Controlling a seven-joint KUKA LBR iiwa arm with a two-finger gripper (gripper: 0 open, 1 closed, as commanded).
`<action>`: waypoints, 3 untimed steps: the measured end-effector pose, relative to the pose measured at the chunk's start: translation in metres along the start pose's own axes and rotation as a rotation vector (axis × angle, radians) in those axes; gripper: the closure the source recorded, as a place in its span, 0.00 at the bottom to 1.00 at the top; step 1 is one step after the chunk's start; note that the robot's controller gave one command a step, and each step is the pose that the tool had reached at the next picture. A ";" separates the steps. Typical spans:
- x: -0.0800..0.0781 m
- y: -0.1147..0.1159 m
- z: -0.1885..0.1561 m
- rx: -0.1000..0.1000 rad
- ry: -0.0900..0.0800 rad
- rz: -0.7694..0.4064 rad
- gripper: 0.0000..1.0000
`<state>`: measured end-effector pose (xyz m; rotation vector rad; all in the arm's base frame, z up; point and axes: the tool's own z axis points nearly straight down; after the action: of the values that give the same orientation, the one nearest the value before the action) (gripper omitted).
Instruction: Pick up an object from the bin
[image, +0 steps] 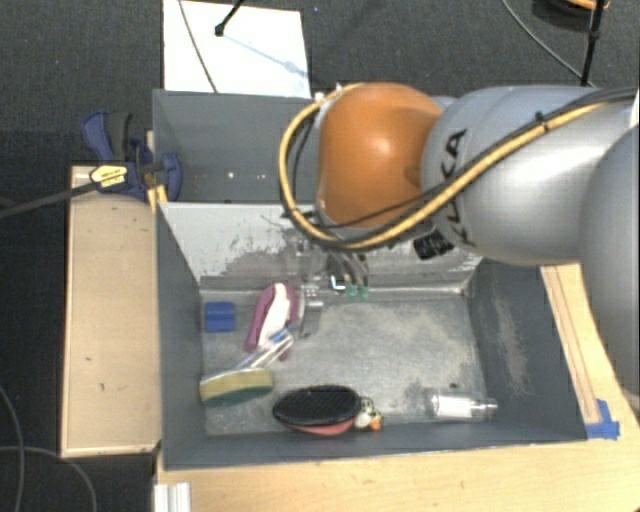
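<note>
Bin (520, 400): grey metal, with loose items spread over the left and lower floor.

Arm: enters from 3 o'clock, with an orange wrist cover and yellow-black cable above the bin's rear wall.

Hand (308, 314): low, at about 11 o'clock of the floor's centre, close to the rear wall. Whether it is open or closed cannot be told from this angle. Nothing is seen held in it.

Nearest item: a pink-and-white elongated object (269, 312), lying on a slant just beside the hand at its 9 o'clock. Contact between the two cannot be confirmed.

Other items:
- A small blue block (219, 317) sits at 9 o'clock of the pink object, near the left wall.
- A yellow sponge with a green underside (237, 385) lies at 8 o'clock of centre.
- A black oval brush with a pink rim (318, 408) lies at 6 o'clock, by the front wall.
- A small white tube (462, 406) lies at 4 o'clock, well apart from the rest.
</note>
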<state>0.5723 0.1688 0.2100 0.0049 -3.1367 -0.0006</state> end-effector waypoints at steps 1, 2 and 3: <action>0.018 0.025 -0.116 -0.002 -0.017 -0.208 0.00; 0.053 0.035 -0.076 0.001 -0.005 -0.400 0.00; 0.088 0.041 0.109 0.001 -0.002 -0.733 0.00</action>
<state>0.4840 0.2098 0.1014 1.1299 -2.9282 -0.0025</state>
